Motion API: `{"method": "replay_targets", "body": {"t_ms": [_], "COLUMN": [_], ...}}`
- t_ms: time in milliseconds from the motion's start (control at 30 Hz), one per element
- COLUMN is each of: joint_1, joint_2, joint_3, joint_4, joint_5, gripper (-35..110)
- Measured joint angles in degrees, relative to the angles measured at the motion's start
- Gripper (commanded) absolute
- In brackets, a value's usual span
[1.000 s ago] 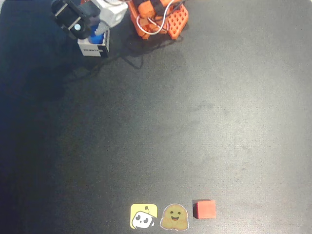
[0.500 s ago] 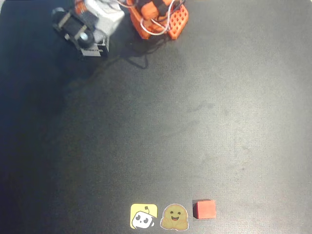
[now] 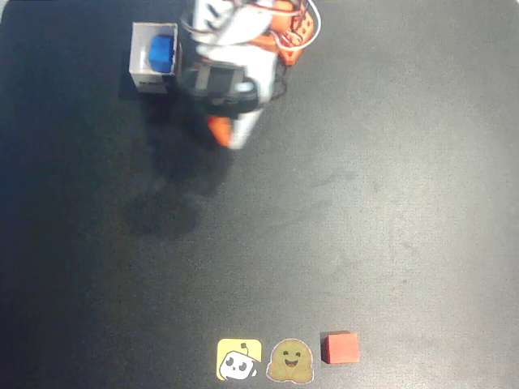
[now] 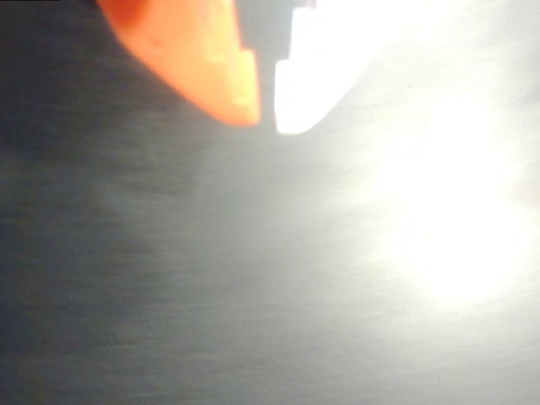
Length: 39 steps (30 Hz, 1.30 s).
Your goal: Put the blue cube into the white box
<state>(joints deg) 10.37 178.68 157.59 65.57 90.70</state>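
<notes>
Overhead view: blue cube (image 3: 162, 53) sits inside the white box (image 3: 139, 55) at the top left of the dark table (image 3: 340, 211), toward the box's right wall; dark label on the box's lower side. The arm is just right of the box, orange base at the top edge, white and black body over the table. Gripper (image 3: 228, 134) points down-picture, well clear of the box and apart from it, holding nothing. One finger orange, one white; tips nearly together. Wrist view: gripper (image 4: 267, 110) at the top of the frame, orange finger left, white finger right, only a thin dark slit between the tips, so jaws closed or all but closed, empty. Below them bare dark table (image 4: 169, 278) with strong glare on the right side, picture blurred. Overhead view, bottom edge: red cube (image 3: 340, 348) far from the box, beside it a brown smiling sticker (image 3: 290, 361) and a yellow sticker (image 3: 239, 360) with a white cartoon figure, all three in a row.
</notes>
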Motion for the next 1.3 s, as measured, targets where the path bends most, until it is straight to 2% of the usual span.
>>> {"method": "replay_targets", "body": {"t_ms": [200,433,600,1300], "joint_1": [-5.27,-5.62,-6.94,-7.47], "joint_2": [3.87,4.04,4.66,4.22], "joint_3": [1.32,5.71,11.51,11.87], "joint_4": [4.31,10.11,10.37,11.51], "joint_5": [-0.44,-0.79,0.00,0.18], "gripper": [0,0,0,0]}}
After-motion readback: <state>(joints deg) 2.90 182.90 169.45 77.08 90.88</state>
